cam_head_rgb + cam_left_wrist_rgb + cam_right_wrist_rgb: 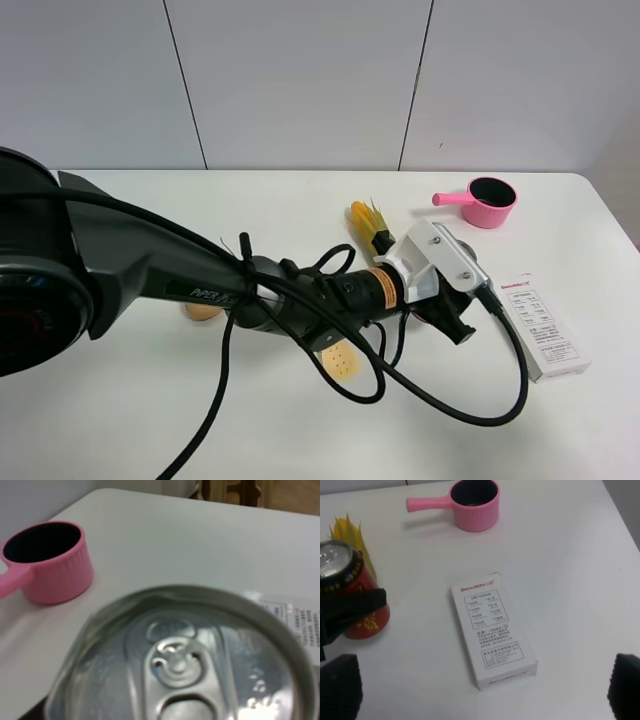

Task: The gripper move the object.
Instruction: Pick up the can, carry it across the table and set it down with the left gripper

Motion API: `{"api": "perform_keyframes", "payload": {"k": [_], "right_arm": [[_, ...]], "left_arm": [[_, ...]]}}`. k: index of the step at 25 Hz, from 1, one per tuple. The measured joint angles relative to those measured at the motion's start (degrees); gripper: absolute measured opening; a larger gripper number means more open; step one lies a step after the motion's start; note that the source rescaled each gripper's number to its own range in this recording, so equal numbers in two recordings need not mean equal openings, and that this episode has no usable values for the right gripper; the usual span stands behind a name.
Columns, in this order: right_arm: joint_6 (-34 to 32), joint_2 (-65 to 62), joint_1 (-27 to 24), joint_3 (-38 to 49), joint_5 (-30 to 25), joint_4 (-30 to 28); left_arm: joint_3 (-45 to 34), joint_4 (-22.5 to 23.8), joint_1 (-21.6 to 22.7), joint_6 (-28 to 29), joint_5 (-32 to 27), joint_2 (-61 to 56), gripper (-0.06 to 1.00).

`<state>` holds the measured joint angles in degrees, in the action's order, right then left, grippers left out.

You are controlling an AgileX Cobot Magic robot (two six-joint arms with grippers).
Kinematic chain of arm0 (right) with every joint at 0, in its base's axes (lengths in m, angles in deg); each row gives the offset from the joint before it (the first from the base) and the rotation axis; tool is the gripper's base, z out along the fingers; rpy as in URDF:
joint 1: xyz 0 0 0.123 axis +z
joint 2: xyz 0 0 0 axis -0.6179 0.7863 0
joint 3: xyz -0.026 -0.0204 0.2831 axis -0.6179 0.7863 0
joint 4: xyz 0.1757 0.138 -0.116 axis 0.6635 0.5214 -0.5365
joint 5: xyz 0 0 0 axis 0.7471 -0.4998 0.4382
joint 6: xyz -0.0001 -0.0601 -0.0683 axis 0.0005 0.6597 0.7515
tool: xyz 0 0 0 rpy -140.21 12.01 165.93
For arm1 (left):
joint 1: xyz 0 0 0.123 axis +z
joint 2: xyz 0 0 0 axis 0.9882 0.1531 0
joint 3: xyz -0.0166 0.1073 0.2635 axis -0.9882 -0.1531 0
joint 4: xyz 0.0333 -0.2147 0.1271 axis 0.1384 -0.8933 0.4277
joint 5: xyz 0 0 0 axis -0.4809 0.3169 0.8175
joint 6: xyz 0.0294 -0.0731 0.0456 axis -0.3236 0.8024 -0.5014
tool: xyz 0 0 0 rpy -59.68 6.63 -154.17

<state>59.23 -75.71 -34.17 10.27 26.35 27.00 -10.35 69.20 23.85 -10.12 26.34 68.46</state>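
Status: move not yet done, by my reading. The can (366, 622) is tilted at the left gripper, over the white table (150, 420), just beside the toy corn cob (344, 534) and near the white box (492, 632). The pink pot (470, 502) is well apart, toward the far edge.

Left gripper (452, 322) is around the can. In the left wrist view the silver top and pull tab fill most of the frame. One black finger (350, 606) lies flat across the can's red side. The opposite finger is hidden behind the can, so I cannot tell whether the pair is clamped or only bracketing it.

Right gripper (480, 695) hangs above the table, clear of everything. Its two black fingers sit at opposite edges of its own view, spread wide, nothing between them.

Done: approach. Grip and lift: cannot be confirmed. Left: carry, set down. No target spot is evident.

Count:
- cans, 1
- pink pots, 1
- white boxes, 1
- corn cobs, 1
- tan rounded item (203, 312), 1, half hidden by the arm, identity unclear
- flat yellow piece (340, 362), 1, under the cables
- grippers, 2
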Motion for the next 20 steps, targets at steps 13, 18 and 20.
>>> {"api": "perform_keyframes", "payload": {"k": [13, 18, 20], "right_arm": [[0.0, 0.0, 0.0, 0.0, 0.0, 0.0], [0.0, 0.0, 0.0, 0.0, 0.0, 0.0], [0.0, 0.0, 0.0, 0.0, 0.0, 0.0]], "left_arm": [[0.0, 0.0, 2.1, 0.0, -1.4, 2.2, 0.02], [0.0, 0.0, 2.1, 0.0, -1.5, 2.5, 0.02], [0.0, 0.1, 2.1, 0.0, -2.3, 2.8, 0.02]]}}
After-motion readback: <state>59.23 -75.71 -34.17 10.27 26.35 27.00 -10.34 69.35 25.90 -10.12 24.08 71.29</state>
